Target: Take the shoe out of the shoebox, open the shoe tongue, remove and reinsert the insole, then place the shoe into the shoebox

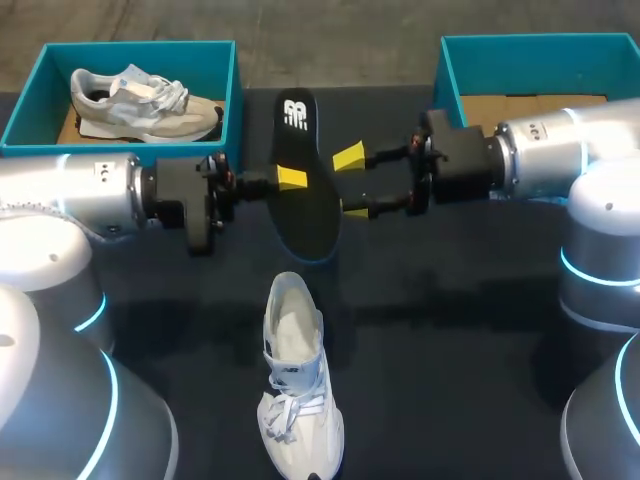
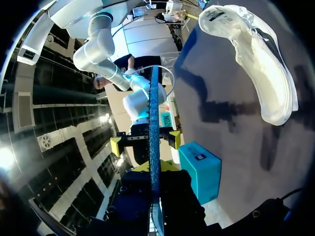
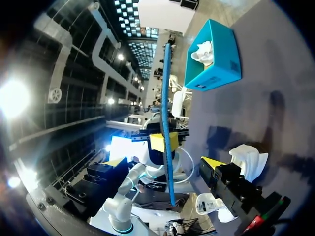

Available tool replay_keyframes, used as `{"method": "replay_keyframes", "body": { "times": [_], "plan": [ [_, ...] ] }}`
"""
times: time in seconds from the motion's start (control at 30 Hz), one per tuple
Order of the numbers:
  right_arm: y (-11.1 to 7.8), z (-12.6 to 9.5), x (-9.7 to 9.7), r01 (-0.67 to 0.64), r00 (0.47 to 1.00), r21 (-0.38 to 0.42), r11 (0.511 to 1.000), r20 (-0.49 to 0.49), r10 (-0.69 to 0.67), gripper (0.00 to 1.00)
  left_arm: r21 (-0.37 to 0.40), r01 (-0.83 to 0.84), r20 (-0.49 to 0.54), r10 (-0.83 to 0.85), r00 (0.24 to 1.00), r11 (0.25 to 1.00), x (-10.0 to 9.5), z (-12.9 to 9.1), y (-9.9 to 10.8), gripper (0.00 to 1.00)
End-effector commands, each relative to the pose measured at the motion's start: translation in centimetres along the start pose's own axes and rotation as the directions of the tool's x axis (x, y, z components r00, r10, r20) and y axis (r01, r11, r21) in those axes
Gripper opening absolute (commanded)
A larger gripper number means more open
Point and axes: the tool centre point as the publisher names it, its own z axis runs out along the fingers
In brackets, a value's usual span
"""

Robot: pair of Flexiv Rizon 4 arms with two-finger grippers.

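Shoe: the white shoe (image 1: 295,385) lies on the desk (image 1: 480,330) by the middle of its near edge. Its toe points at that edge, and it is well apart from both our grippers.
Left gripper (image 1: 291,180): clamped on the insole's left edge about halfway along. One yellow tip shows on top.
Insole (image 1: 305,215): black with a blue rim, held above the desk's middle, running lengthwise from far to near.
Right gripper (image 1: 351,183): fingers spread wide at the insole's right edge. They look just clear of it, though we cannot be sure from here.
Left shoebox (image 1: 20,112): teal, at the far left corner, with a second shoe (image 1: 145,98) lying inside.
Right shoebox (image 1: 447,70): teal, at the far right corner, partly behind our right arm, with its cardboard floor showing.
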Motion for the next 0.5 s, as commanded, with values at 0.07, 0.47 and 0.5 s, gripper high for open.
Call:
{"method": "replay_keyframes", "body": {
  "times": [0.07, 0.47, 0.5],
  "plan": [
    [0.2, 1.0, -0.1, 0.011, 1.000, 0.015, 1.000, -0.002, -0.011, 0.76, -0.004, -0.003, 0.006, 0.003, 1.000, 1.000, 0.5, 0.6, 0.3, 0.00],
    [-0.6, 2.2, -0.6, 0.026, 1.000, 0.031, 0.999, -0.004, -0.026, 0.64, -0.018, 0.008, 0.014, -0.007, 1.000, 1.000, 0.8, 0.5, 0.8, 0.00],
    [-0.6, 2.3, -0.6, 0.028, 1.000, 0.033, 0.999, -0.005, -0.028, 0.63, -0.018, 0.007, 0.013, -0.007, 1.000, 1.000, 0.8, 0.6, 0.8, 0.00]
  ]
}}
